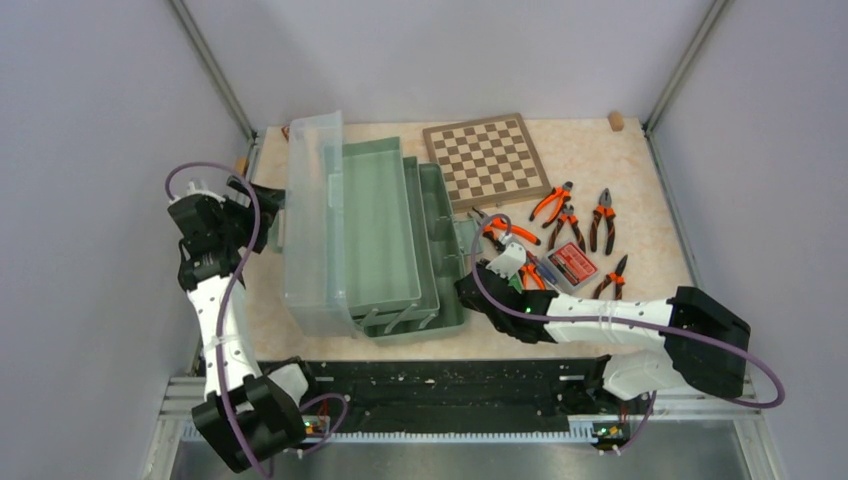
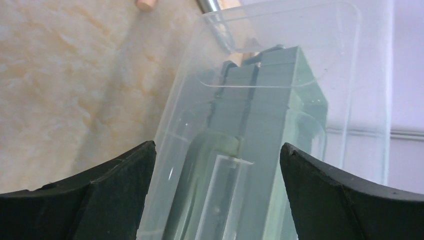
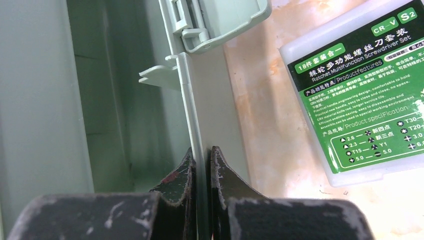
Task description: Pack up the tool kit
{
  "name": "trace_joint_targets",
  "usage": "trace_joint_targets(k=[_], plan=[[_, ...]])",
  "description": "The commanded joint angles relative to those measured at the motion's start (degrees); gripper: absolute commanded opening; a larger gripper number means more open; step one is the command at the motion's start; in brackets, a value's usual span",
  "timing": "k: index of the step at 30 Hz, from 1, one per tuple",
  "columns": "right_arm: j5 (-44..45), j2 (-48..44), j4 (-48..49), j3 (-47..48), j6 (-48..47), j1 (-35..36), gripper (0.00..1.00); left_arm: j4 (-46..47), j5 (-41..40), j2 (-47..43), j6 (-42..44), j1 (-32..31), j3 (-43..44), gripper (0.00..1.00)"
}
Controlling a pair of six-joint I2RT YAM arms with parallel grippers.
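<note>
Closest in, the right arm's fingers (image 3: 177, 182) are pressed together on the thin right-hand wall of the large sage-green plastic toolbox (image 1: 385, 235), pinching its rim. Over on the left, the left arm's fingers (image 2: 115, 187) are spread wide on either side of the translucent handled lid (image 1: 310, 220), which stands up on edge along the box's left side; whether they touch it I cannot tell. The box sits open at the middle left of the counter (image 1: 640, 160), and its trays show nothing inside, so packing looks barely begun. Everything to go in lies to its right: orange-handled pliers (image 1: 578, 215), a small red bit case (image 1: 573, 263), and a white, green-labelled bit case (image 3: 360, 100) just beside the pinched wall. A brown-and-cream wooden chessboard (image 1: 487, 160) lies beside the box on the far side. The right arm itself stretches across the near approach to the tools.
</note>
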Motion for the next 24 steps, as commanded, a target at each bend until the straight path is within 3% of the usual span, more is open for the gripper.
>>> trace_joint_targets(k=[1,5,10,13,17,24], plan=[[0.0,-1.0,5.2,1.2,6.9,-1.4,0.0,3.0,6.3,-2.8,0.5,1.8,3.0,0.98],[0.2,-1.3,5.2,1.2,6.2,-1.4,0.0,-4.1,1.9,-3.9,3.4,7.1,6.2,0.99],[0.3,-1.2,5.1,1.5,5.8,-1.4,0.0,-13.0,-4.8,-6.7,8.2,7.0,14.8,0.99],[-0.5,-0.5,5.5,1.9,5.8,-1.4,0.0,-15.1,-6.6,-9.0,9.5,4.3,19.7,0.99],[-1.6,0.4,6.1,2.2,6.1,-1.4,0.0,-15.3,-2.8,-10.8,8.4,-0.1,22.9,0.99],[-3.7,1.4,6.5,2.5,9.2,-0.9,0.0,-15.1,-4.4,-13.3,8.0,-8.9,19.6,0.99]])
